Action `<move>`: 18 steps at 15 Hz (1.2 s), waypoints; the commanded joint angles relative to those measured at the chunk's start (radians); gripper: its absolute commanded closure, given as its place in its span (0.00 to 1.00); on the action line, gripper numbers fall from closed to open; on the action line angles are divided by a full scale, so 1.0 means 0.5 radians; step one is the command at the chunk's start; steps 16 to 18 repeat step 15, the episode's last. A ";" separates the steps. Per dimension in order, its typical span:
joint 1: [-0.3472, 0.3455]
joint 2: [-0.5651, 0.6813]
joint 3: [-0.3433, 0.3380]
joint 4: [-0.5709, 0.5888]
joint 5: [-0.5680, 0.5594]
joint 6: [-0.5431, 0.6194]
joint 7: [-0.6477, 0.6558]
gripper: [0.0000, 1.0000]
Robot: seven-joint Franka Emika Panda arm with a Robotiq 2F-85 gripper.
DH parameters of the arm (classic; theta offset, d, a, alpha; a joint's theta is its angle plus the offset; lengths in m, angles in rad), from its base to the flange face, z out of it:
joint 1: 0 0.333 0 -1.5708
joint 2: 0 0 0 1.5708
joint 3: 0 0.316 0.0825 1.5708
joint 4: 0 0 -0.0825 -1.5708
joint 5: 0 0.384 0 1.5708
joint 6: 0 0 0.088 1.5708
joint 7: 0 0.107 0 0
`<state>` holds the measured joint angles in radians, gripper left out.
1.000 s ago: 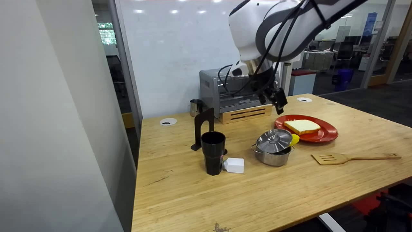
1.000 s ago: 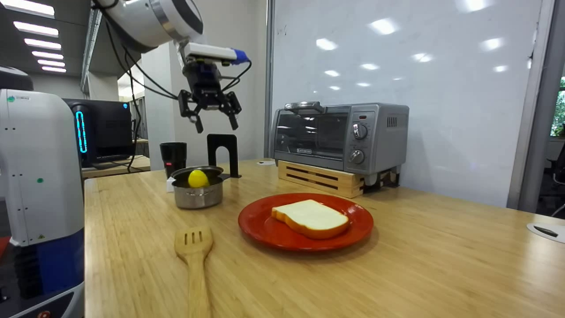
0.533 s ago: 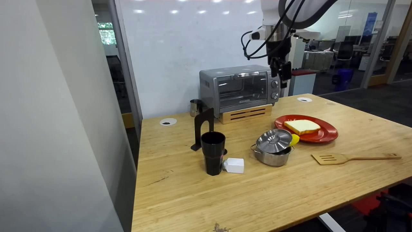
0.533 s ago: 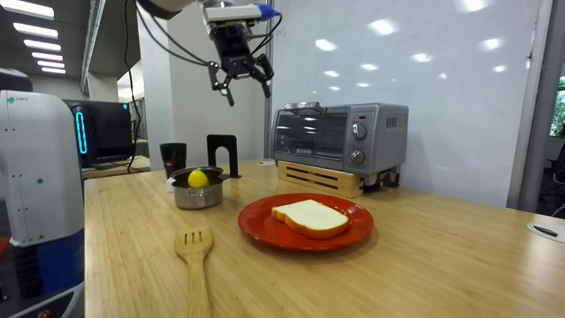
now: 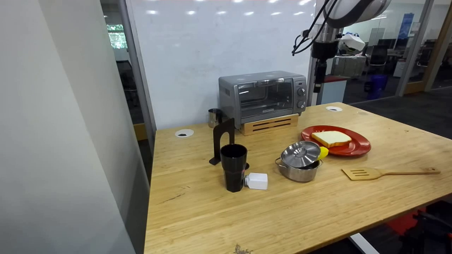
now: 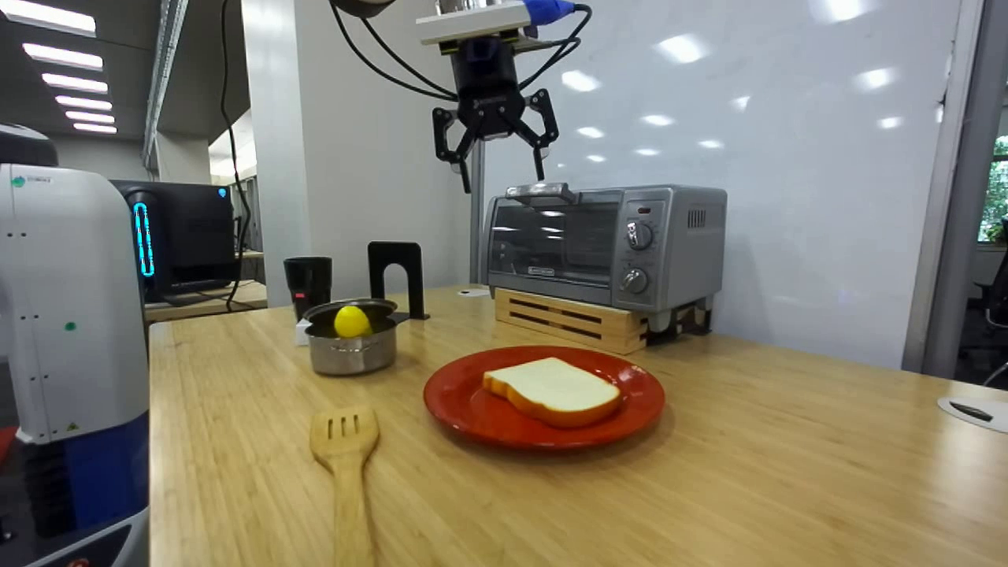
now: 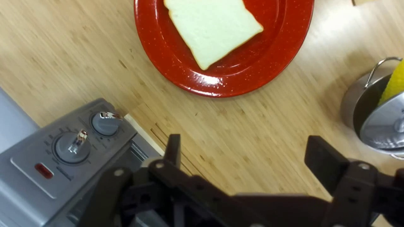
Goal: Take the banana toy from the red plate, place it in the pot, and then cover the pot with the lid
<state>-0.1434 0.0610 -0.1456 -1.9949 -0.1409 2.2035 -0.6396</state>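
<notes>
The yellow banana toy (image 5: 323, 153) stands tilted in the steel pot (image 5: 300, 174), its end sticking out above the rim; it also shows in an exterior view (image 6: 352, 322) and the wrist view (image 7: 394, 83). The silvery lid (image 5: 301, 154) lies tilted over part of the pot, against the banana, leaving a gap at the banana's side. The red plate (image 6: 465, 413) holds a pale bread slice (image 6: 555, 390). My gripper (image 6: 504, 183) is open and empty, high above the table near the toaster oven; its spread fingers (image 7: 244, 145) show in the wrist view.
A grey toaster oven (image 6: 606, 244) on a wooden stand is below and beside the gripper. A black cup (image 5: 233, 169), white bottle (image 5: 257, 181) and black bookend (image 5: 223, 134) stand near the pot. A wooden spatula (image 5: 370, 173) lies before the plate.
My open gripper has risen and moved away from the pot, toward the oven's knob end, and has turned. The pot, lid, banana and plate have not moved.
</notes>
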 commanded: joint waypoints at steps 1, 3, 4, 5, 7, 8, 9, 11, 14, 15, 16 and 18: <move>-0.039 -0.039 -0.014 -0.099 0.180 0.178 0.205 0.00; -0.039 -0.032 -0.015 -0.123 0.237 0.245 0.319 0.00; -0.038 -0.029 -0.012 -0.127 0.254 0.252 0.342 0.00; -0.033 -0.001 -0.009 -0.062 0.195 0.176 0.292 0.00; -0.033 -0.001 -0.009 -0.074 0.213 0.191 0.332 0.00; -0.033 -0.001 -0.009 -0.076 0.214 0.195 0.340 0.00; -0.033 -0.002 -0.010 -0.077 0.215 0.199 0.343 0.00; -0.033 -0.002 -0.010 -0.078 0.215 0.201 0.345 0.00; -0.033 -0.002 -0.010 -0.078 0.215 0.202 0.346 0.00; -0.033 -0.002 -0.010 -0.078 0.215 0.203 0.346 0.00; -0.033 -0.002 -0.010 -0.078 0.215 0.203 0.346 0.00; -0.033 -0.002 -0.010 -0.078 0.215 0.203 0.346 0.00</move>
